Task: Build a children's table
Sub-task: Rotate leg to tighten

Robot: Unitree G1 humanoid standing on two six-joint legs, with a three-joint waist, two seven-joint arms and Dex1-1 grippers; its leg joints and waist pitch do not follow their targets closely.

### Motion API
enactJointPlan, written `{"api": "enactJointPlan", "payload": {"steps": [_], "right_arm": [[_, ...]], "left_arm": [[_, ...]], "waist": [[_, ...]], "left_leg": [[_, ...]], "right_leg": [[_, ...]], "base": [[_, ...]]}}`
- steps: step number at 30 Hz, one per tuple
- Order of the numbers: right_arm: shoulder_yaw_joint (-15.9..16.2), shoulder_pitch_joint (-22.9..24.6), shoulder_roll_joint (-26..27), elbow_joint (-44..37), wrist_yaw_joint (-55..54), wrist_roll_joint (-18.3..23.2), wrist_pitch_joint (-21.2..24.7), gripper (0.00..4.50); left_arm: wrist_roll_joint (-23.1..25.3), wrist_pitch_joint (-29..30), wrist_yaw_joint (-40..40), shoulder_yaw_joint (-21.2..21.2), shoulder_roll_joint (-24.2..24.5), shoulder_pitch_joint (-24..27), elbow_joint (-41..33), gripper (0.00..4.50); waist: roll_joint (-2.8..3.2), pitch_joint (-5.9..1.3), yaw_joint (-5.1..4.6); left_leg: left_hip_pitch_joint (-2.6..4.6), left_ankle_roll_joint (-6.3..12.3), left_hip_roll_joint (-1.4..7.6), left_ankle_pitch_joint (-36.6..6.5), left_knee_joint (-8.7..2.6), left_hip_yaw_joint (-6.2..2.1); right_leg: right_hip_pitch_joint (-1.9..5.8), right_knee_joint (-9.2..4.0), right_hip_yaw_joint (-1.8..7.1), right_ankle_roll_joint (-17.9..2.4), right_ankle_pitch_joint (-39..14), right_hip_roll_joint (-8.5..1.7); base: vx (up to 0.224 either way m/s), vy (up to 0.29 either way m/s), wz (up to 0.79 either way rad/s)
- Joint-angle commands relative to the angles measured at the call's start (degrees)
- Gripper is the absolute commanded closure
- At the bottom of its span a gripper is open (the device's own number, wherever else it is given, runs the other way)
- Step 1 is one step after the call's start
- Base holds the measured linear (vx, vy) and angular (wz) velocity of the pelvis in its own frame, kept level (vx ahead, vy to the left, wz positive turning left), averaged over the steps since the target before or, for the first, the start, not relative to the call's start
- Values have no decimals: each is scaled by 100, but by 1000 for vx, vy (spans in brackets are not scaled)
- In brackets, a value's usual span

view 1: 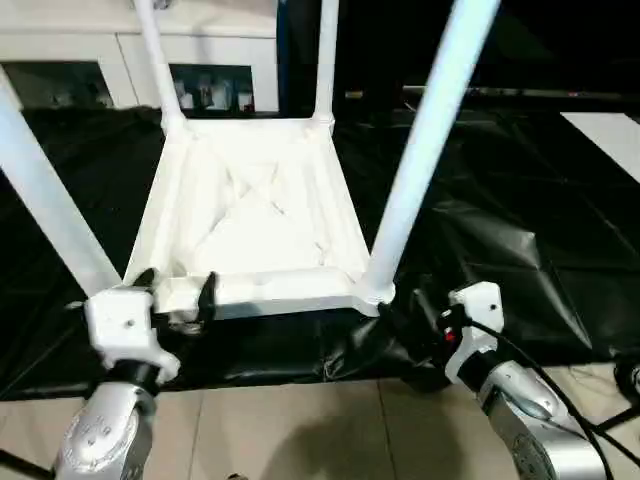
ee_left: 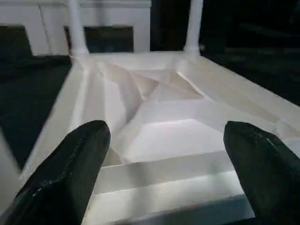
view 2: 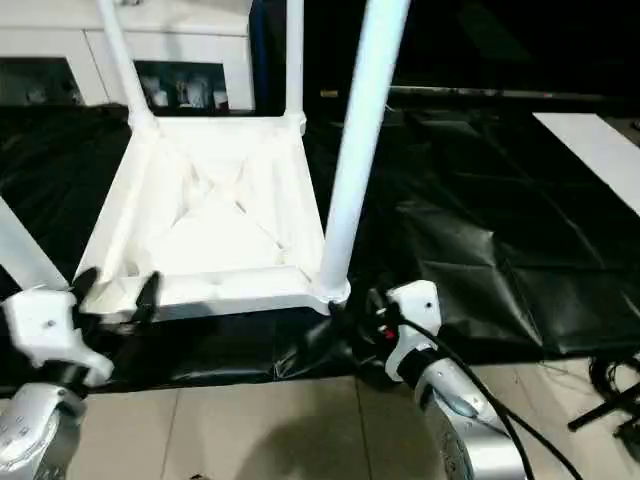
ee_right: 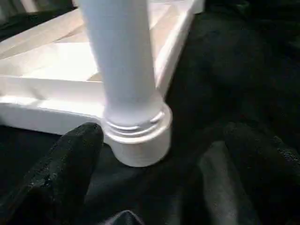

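The children's table lies upside down on a black sheet, its white ribbed top (view 1: 250, 215) facing up. Four white legs stand in its corner sockets: near right (view 1: 420, 150), near left (view 1: 45, 200), far left (view 1: 155, 60) and far right (view 1: 326, 60). My left gripper (view 1: 176, 290) is open at the top's near edge, close to the near left corner; the rim (ee_left: 168, 173) lies between its fingers without being gripped. My right gripper (ee_right: 159, 178) is open just in front of the near right socket (ee_right: 140, 136), with its leg seated and nothing held.
A white cabinet (view 1: 120, 50) with dark shelves stands behind the table. The black sheet (view 1: 520, 250) spreads out to the right, with a white panel (view 1: 610, 135) at its far right. Tiled floor (view 1: 300, 430) runs along the near side, with cables (view 2: 610, 390) at the right.
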Motion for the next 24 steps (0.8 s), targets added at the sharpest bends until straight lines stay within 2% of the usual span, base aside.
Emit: {"api": "enactJointPlan", "payload": {"steps": [1, 2, 3, 4, 7, 10, 11, 12, 13, 14, 15, 16, 17, 18, 19, 20, 21, 22, 23, 24], "right_arm": [[-27, -102, -30, 14, -149, -169, 33, 0], [12, -101, -52, 61, -156, -244, -40, 0], [34, -97, -76, 116, -131, -282, -99, 0], [42, -96, -88, 146, -113, -294, -132, 0], [31, -89, -101, 241, -54, -258, -212, 0], [116, -118, -185, 308, 104, -280, -320, 0], [138, -116, -199, 297, 170, -241, -304, 0], [157, -119, -218, 295, 213, -238, -284, 0], [212, -103, -259, 279, 335, -224, -311, 0], [218, -102, -264, 278, 349, -223, -316, 0], [230, -87, -282, 300, 397, -206, -313, 0], [230, -84, -284, 304, 403, -203, -311, 0], [226, -80, -288, 315, 408, -198, -308, 0], [191, -49, -297, 340, 407, -184, -333, 0], [156, -20, -288, 344, 402, -147, -336, 0], [123, 24, -291, 335, 406, -122, -366, 0], [101, 52, -293, 329, 417, -108, -386, 0], [19, 118, -257, 298, 371, -43, -348, 0], [-73, 215, -226, 259, 308, 19, -310, 0], [-104, 270, -220, 239, 279, 28, -308, 0]], "left_arm": [[1, -24, 82, 87, 26, -182, 290, 10], [-29, -79, 88, 117, 13, -195, 343, 10], [15, -194, 82, 94, 20, -182, 395, 10], [49, -250, 77, 73, 29, -170, 418, 10], [89, -414, -5, -56, 69, 37, 413, 10], [-50, -574, -103, -157, 2, 309, 332, 10], [-77, -631, -130, -161, -13, 334, 342, 10], [-66, -709, -135, -172, -16, 362, 358, 10], [-106, -795, -150, -168, -44, 414, 335, 10], [-110, -804, -151, -168, -48, 419, 331, 10], [-91, -890, -133, -175, -43, 470, 306, 10], [-88, -902, -130, -176, -41, 478, 301, 10], [-85, -917, -126, -179, -39, 494, 288, 10], [-89, -964, -126, -197, -30, 545, 254, 10], [-104, -994, -126, -209, -22, 575, 244, 10], [-87, -974, -101, -219, -17, 605, 236, 10], [-72, -968, -87, -222, -16, 625, 238, 10], [0, -1045, -111, -267, 17, 655, 250, 10], [62, -1156, -148, -337, 55, 686, 276, 10], [70, -1185, -167, -369, 62, 696, 282, 10]], "waist": [[105, -202, -11], [92, -206, -31], [117, -211, -37], [80, -215, -68], [98, -242, -110], [55, -250, -125], [64, -257, -108], [2, -257, -104], [-50, -235, 19], [-5, -245, 51], [-14, -255, 66], [-36, -227, 105], [30, -185, 120], [95, -103, 125], [130, -55, 128], [224, 19, -21], [263, -17, -166], [453, -137, -232], [369, -214, -255], [397, -137, -102]], "left_leg": [[135, -270, 86, -2571, -448, -138], [122, -284, 89, -2547, -447, -139], [111, -295, 87, -2522, -449, -145], [77, -271, 85, -2466, -453, -148], [81, -186, 93, -2421, -430, -140], [61, -96, 102, -2301, -415, -122], [36, 70, 81, -2191, -387, -91], [15, 173, 76, -2120, -371, -71], [-360, 815, -75, -1754, -399, -237], [-363, 1274, -127, -1370, -206, -264], [-409, 1492, -121, -1064, -3, -351], [-512, 1648, -20, -662, 361, -505], [-581, 1617, 49, -517, 517, -642], [-529, 1618, 45, -506, 413, -704], [-433, 1670, -6, -582, 249, -682], [-137, 1891, -231, -1081, -245, -599], [64, 2169, -326, -1124, -422, -711], [424, 2458, -272, -893, -467, -992], [317, 2101, 162, -57, -345, -901], [39, 1442, 260, 161, -488, -798]], "right_leg": [[50, -559, 158, -230, -2162, -170], [65, -556, 153, -276, -2070, -167], [81, -548, 151, -304, -2008, -170], [110, -535, 145, -328, -1903, -167], [104, -522, 150, -444, -1765, -170], [120, -511, 159, -522, -1622, -171], [131, -525, 194, -584, -1614, -238], [142, -540, 208, -612, -1662, -269], [438, -561, 30, -601, -1719, -545], [462, -759, 11, -457, -2316, -906], [527, -829, 88, -508, -2445, -1197], [621, -984, 171, -561, -2696, -1677], [696, -1059, 139, -775, -2747, -1846], [756, -1085, -74, -879, -2905, -1703], [737, -1045, -219, -926, -2999, -1448], [575, -610, -674, -908, -3196, -479], [494, -195, -809, -872, -2808, 54], [190, 709, -699, -603, -1756, 408], [-11, 784, -396, -363, -977, 169], [81, 730, -340, -282, -682, 149]], "base": [[0, 0, 0], [0, 0, 0], [0, 0, 0], [0, 0, 0], [0, 0, 0], [0, 0, 0], [0, 0, 0], [0, 0, 0], [0, 0, 0], [-9, 43, 33], [-9, 43, 33], [10, 94, 49], [17, 150, 44], [17, 150, 44], [29, 212, 52], [39, 228, 59], [39, 228, 59], [41, 216, 62], [13, 180, 34], [13, 180, 34]]}}
